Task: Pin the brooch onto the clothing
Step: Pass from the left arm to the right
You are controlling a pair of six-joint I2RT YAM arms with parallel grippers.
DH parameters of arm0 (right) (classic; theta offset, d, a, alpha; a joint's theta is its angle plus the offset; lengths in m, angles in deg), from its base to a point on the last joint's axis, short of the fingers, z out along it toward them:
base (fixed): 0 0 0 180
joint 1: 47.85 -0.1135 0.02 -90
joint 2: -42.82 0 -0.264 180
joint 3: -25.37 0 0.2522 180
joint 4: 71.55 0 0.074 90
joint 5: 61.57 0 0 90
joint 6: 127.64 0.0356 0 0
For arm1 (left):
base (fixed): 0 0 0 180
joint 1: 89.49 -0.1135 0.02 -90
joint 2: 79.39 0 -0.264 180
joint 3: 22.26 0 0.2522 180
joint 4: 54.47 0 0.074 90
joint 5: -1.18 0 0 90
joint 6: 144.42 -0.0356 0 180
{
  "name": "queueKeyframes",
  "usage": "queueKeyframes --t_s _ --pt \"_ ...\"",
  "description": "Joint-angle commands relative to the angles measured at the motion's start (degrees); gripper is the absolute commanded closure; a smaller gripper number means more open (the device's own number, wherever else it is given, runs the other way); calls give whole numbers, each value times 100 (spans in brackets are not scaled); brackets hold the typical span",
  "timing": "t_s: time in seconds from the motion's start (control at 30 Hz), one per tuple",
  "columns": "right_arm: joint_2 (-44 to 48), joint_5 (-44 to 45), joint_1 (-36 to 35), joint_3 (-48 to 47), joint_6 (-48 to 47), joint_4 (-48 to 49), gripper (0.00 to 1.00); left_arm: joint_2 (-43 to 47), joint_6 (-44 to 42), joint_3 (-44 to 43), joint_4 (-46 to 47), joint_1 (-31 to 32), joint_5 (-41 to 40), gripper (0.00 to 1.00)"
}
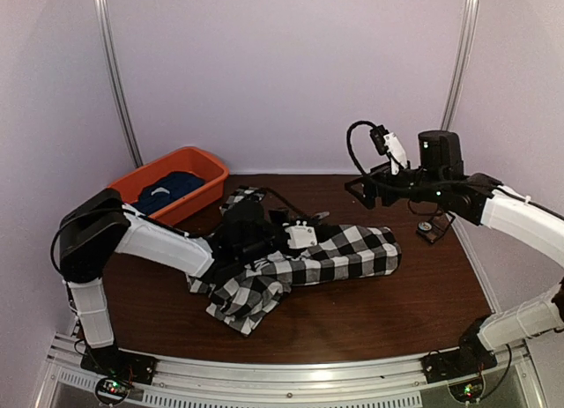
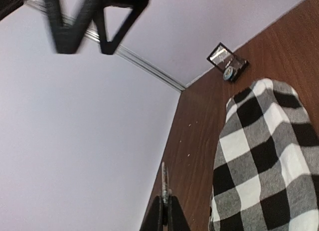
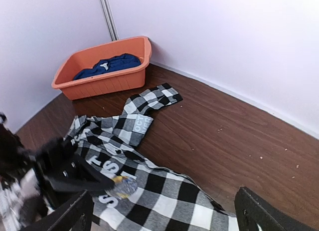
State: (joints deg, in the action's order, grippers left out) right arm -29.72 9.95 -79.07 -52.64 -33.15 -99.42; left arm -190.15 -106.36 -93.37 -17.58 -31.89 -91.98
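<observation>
The clothing (image 1: 344,254) is a black-and-white checked shirt with white block lettering, spread across the middle of the brown table and crumpled at its left end; it also shows as shirt (image 3: 164,191) and shirt (image 2: 264,156). My left gripper (image 3: 97,182) is shut on the brooch (image 3: 122,186), a small round silver-and-gold piece held just above the lettered panel. In the left wrist view the brooch (image 2: 164,183) shows edge-on, sticking out between the closed fingers (image 2: 158,216). My right gripper (image 1: 366,195) hangs high above the shirt's right end, open wide (image 3: 164,203), with nothing in it.
An orange basin (image 1: 204,172) stands at the back left with a navy garment (image 1: 167,189) inside. A small open case (image 1: 429,227) lies on the table at the right, beyond the shirt. White walls close the table on three sides.
</observation>
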Motion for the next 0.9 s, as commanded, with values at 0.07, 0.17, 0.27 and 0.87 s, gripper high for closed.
queueKeyframes --t_s 0.07,0.17,0.27,0.87 --pt "796 221 -26 1652 -2338 1691 0 914 3594 -1212 -3373 -17 1532 100" --pt "900 -345 -33 1830 -2644 1838 0 1131 4363 -1391 -4089 -139 2510 100" --pt "911 -935 -27 1773 -2591 1839 2 1399 4879 -1345 -4416 -289 3369 100" --pt "31 -2361 -500 328 -1154 387 24 1807 6024 -1519 -5995 -1041 5082 100"
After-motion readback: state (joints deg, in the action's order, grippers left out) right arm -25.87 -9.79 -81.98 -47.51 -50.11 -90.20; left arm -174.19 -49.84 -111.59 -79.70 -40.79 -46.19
